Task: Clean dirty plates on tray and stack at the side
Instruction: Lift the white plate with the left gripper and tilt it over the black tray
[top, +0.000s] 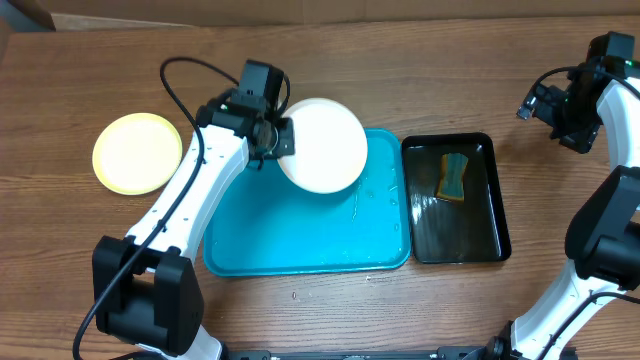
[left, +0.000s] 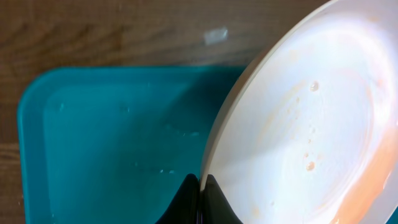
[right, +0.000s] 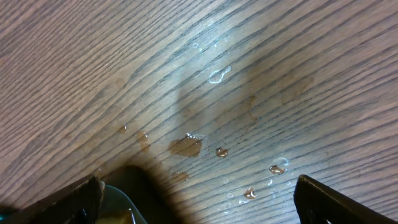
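White plate (top: 322, 145): round, shallow, glossy, beaded with droplets, tilting over the far rim of the smooth turquoise tray (top: 300, 240). Left gripper (left: 200, 196) is pinching the plate's edge, fingers pressed tight on it. Pale yellow plate (top: 137, 152) is lying flat on the wood-grain table (top: 420, 80), left of the tray. Right gripper (right: 199, 199) is hovering over wet wood, fingers spread wide, holding nothing.

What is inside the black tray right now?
One sponge, yellow and teal, lying in what looks like shallow liquid toward the black tray's far end. Whatever is beneath the sponge is covered.
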